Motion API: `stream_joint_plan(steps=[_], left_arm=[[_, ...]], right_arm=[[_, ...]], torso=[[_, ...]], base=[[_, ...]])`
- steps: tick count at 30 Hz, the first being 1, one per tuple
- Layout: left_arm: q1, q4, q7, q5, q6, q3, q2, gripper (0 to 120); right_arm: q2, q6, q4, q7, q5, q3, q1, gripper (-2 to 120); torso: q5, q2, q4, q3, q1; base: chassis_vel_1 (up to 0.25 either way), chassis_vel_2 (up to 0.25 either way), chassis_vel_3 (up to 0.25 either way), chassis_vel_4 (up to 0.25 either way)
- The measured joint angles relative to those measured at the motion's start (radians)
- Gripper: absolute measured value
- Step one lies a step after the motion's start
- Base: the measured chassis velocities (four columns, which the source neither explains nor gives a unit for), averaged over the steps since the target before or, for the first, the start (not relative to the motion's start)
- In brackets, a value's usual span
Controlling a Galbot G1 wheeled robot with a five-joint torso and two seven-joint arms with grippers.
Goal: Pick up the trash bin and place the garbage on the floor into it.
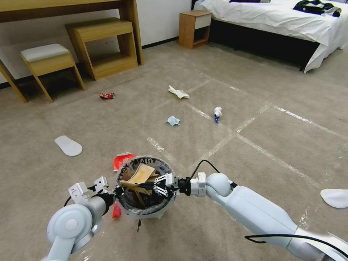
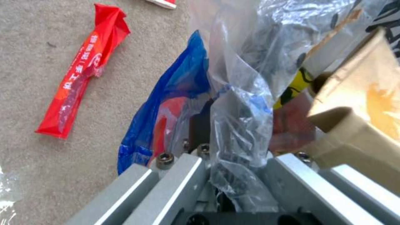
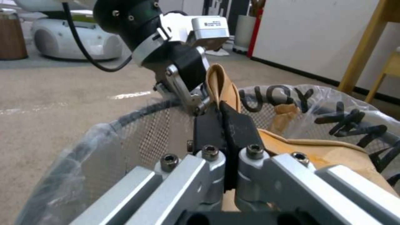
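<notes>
Left gripper (image 1: 115,191) pinches the trash bin (image 1: 125,203) rim; right gripper (image 1: 143,186) pinches one brown paper bag (image 1: 142,174) inside. Four litter pieces lie beyond: can (image 1: 107,95), mask (image 1: 173,120), paper (image 1: 178,92), wad (image 1: 217,112).

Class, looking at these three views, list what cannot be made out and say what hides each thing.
- Trash bin bottom, head view: hidden by the brown paper bag.
- Left gripper fingertips, left wrist view: wrapped in the plastic liner.
- Red wrapper, head view: partly behind the bin.
- Right gripper, right wrist view: fingertips against the paper bag; hold unclear.
</notes>
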Motion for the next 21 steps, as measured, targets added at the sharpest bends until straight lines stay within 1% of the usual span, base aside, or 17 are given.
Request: stream_joint_plan(steps=[2,4,6,7,8,9,10,12,13,16,17,19,20,21], left_arm=[[-0.001,0.001,0.0,0.0,0.0,0.0,-0.001,0],[-0.003,0.004,0.0,0.001,0.0,0.002,-0.003,0],[-0.003,0.004,0.0,0.001,0.0,0.002,-0.003,0],[-0.003,0.006,0.0,0.001,0.0,0.004,-0.005,0],[-0.003,0.007,0.001,0.001,0.0,0.005,-0.006,0],[-0.004,0.008,0.001,0.0,0.0,0.006,-0.008,0],[-0.004,0.008,0.001,0.0,0.0,0.006,-0.008,0],[-0.005,0.013,0.002,0.001,0.0,0.009,-0.013,0],[-0.005,0.013,0.002,0.001,0.0,0.009,-0.013,0],[-0.008,0.019,0.002,0.007,0.0,0.014,-0.021,0],[-0.008,0.019,0.002,0.007,0.0,0.014,-0.021,0],[-0.01,0.022,0.002,0.008,0.0,0.016,-0.025,0],[-0.01,0.022,0.002,0.008,0.0,0.016,-0.025,0],[-0.011,0.023,0.002,0.009,0.0,0.016,-0.026,0]], right_arm=[[-0.001,0.003,0.0,-0.003,0.002,0.0,0.002,1],[-0.005,0.008,0.005,-0.007,0.013,0.002,0.009,12],[-0.005,0.008,0.005,-0.007,0.013,0.002,0.009,12],[-0.008,0.009,0.017,-0.013,0.015,0.009,0.018,22],[-0.009,0.009,0.023,-0.013,0.016,0.013,0.021,26],[-0.011,0.009,0.03,-0.013,0.019,0.018,0.025,30],[-0.011,0.009,0.03,-0.013,0.019,0.018,0.025,30],[-0.018,0.009,0.048,-0.013,0.026,0.031,0.037,40],[-0.018,0.009,0.048,-0.013,0.026,0.031,0.037,40],[-0.036,0.003,0.068,-0.014,0.038,0.038,0.05,57],[-0.036,0.003,0.068,-0.014,0.038,0.038,0.05,57],[-0.044,0.002,0.077,-0.014,0.041,0.039,0.051,65],[-0.044,0.002,0.077,-0.014,0.041,0.039,0.051,65],[-0.047,0.002,0.082,-0.014,0.043,0.039,0.051,72]], torso=[[0.0,0.0,0.0,0.0,0.0],[0.0,0.0,-0.0001,0.0,0.0],[0.0,0.0,-0.0001,0.0,0.0],[-0.0001,0.0,0.0,0.0,0.0],[0.0,0.0,0.0,0.0,0.0],[0.0001,0.0,0.0,0.0,0.0],[0.0001,0.0,0.0,0.0,0.0],[-0.0001,0.0,0.0,0.0,0.0],[-0.0001,0.0,0.0,0.0,0.0],[0.0,0.0,0.0002,0.0,0.0],[0.0,0.0,0.0002,0.0,0.0],[0.0,0.0,0.0,0.0,0.0],[0.0,0.0,0.0,0.0,0.0],[0.0,0.0,0.0,0.0,0.0]], base=[[0.0,0.0,0.0,0.0],[0.0,0.0,0.0,0.0],[0.0,0.0,0.0,0.0],[0.0,0.0,0.0,0.0],[0.0,0.0,0.0,0.0],[0.0,0.0,0.0,0.0],[0.0,0.0,0.0,0.0],[0.0,0.0,0.0,0.0],[0.0,0.0,0.0,0.0],[0.0,0.0,0.0,0.0],[0.0,0.0,0.0,0.0],[0.0,0.0,0.0,0.0],[0.0,0.0,0.0,0.0],[0.0,0.0,0.0,0.0]])
